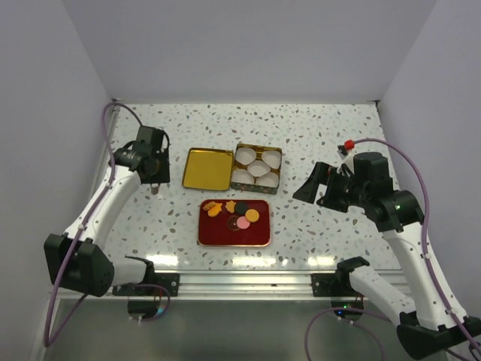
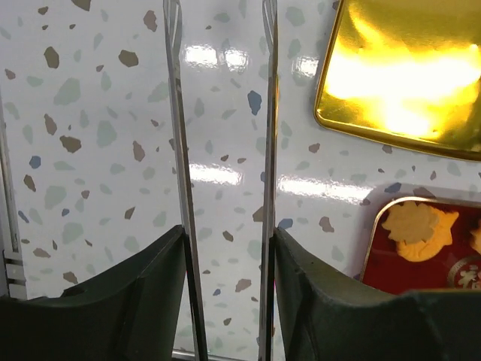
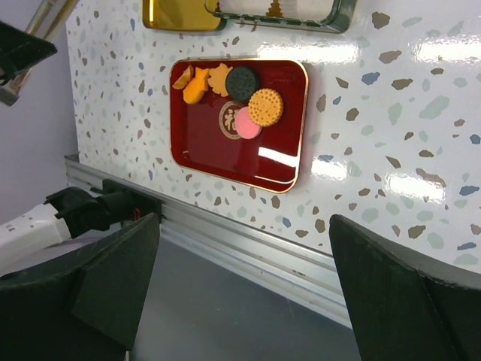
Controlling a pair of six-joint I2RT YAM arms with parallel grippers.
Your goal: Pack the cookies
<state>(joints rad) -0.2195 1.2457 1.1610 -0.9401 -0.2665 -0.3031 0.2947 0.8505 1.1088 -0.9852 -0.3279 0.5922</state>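
Observation:
The cookies (image 1: pixel 234 211) lie in a bunch at the far end of a red tray (image 1: pixel 234 233): orange, dark brown, yellow and pink pieces. In the right wrist view the cookies (image 3: pixel 242 83) lie on the tray (image 3: pixel 225 158) ahead of me. My left gripper (image 1: pixel 155 180) hovers left of the gold lid, shut on thin metal tongs (image 2: pixel 179 113); the tong arms stand apart with nothing between them. The left gripper (image 2: pixel 228 233) is over bare table, with some cookies at its lower right. My right gripper (image 1: pixel 314 184) is wide open and empty, right of the tray.
A gold lid (image 1: pixel 208 168) lies beside an open tin (image 1: pixel 257 168) with several white paper cups, both behind the tray. The lid also shows in the left wrist view (image 2: pixel 406 75). An aluminium rail (image 3: pixel 248 241) runs along the table's near edge. Walls enclose three sides.

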